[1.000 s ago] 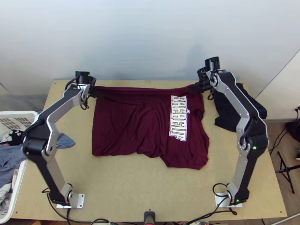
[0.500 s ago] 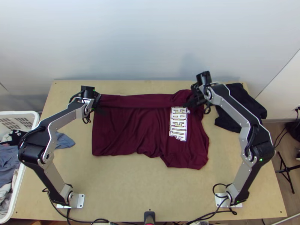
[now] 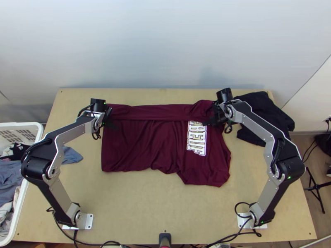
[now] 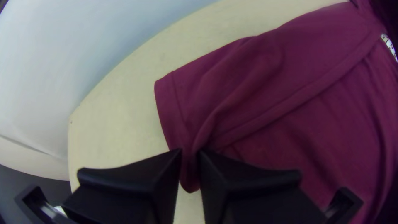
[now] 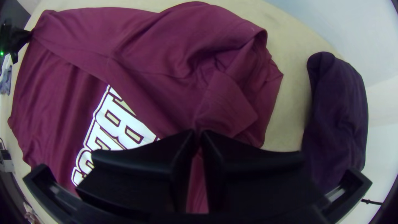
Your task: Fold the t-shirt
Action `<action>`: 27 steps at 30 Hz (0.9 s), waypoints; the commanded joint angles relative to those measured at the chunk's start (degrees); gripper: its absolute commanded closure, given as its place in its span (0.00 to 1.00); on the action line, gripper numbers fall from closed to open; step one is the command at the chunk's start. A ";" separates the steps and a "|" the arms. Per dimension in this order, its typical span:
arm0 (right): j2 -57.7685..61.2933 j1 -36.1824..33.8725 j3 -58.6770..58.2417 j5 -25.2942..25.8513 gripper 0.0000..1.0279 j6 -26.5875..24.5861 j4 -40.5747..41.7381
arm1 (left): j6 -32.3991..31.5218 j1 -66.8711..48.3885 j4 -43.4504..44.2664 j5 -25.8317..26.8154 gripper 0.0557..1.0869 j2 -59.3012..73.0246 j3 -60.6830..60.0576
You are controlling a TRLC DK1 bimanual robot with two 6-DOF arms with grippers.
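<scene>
T-shirt: the maroon shirt [image 3: 140,144] lies on the table [image 3: 136,206], its far side folded over in a long strip, partly covering the white lettering [image 3: 196,140]
Left gripper [image 3: 110,123]: narrow, pinching the folded strip's end at the hem
Right gripper [image 3: 210,120]: narrow, pinching cloth by the sleeve
Dark garment [image 3: 265,111]: bunched, right of the shirt
Basket [image 3: 20,194]: white, holding clothes, at the left

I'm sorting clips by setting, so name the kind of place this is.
Probably a robotics workspace set up for laundry practice: two arms are mounted at a light wooden table, a T-shirt lies between them, and a white basket holds more clothes.
</scene>
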 commanded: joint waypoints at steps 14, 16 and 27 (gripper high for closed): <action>-1.76 0.30 3.54 -0.04 0.04 0.49 -5.56 | -2.31 0.43 -0.91 0.22 0.05 -7.72 0.02; -3.43 -0.14 3.01 -0.04 0.04 0.40 -5.83 | -2.31 0.78 -1.96 1.19 0.05 -9.21 0.20; -15.03 0.47 -5.60 -0.04 0.04 0.14 -11.19 | 0.15 -1.59 -12.86 6.38 0.05 -23.54 -6.75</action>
